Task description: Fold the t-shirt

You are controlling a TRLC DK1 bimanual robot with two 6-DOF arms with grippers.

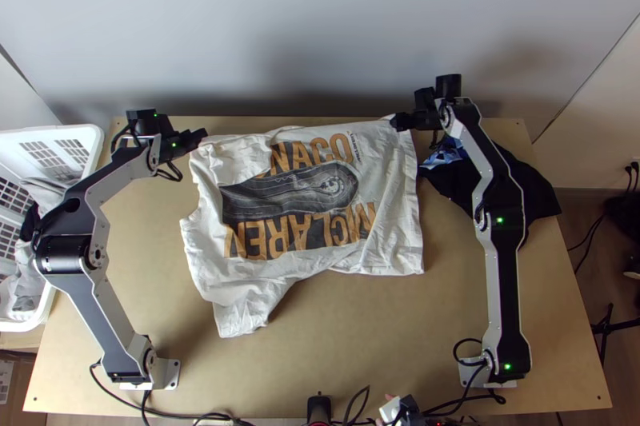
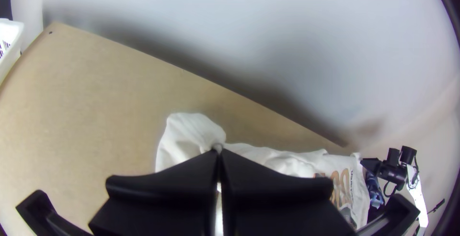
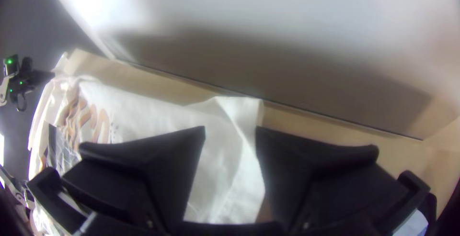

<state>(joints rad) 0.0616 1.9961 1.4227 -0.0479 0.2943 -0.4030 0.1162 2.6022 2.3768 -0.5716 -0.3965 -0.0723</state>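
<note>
The t-shirt is spread, print up, across the far half of the table, with 1 sleeve pointing nearward. No clear fold has been made; seemingly all folding is left. Its far left corner is pinched by the left gripper; the right gripper's fingers are parted around the far right corner. Near that side, working room may be limited by dark cloth. A basket is placed beside the left arm.

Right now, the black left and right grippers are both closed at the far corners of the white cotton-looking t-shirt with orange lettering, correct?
Not quite: the right wrist view shows the right gripper open, its two fingers apart. The rest holds: the left gripper is closed at one far corner of the white t-shirt, and the right one is at the other.
</note>
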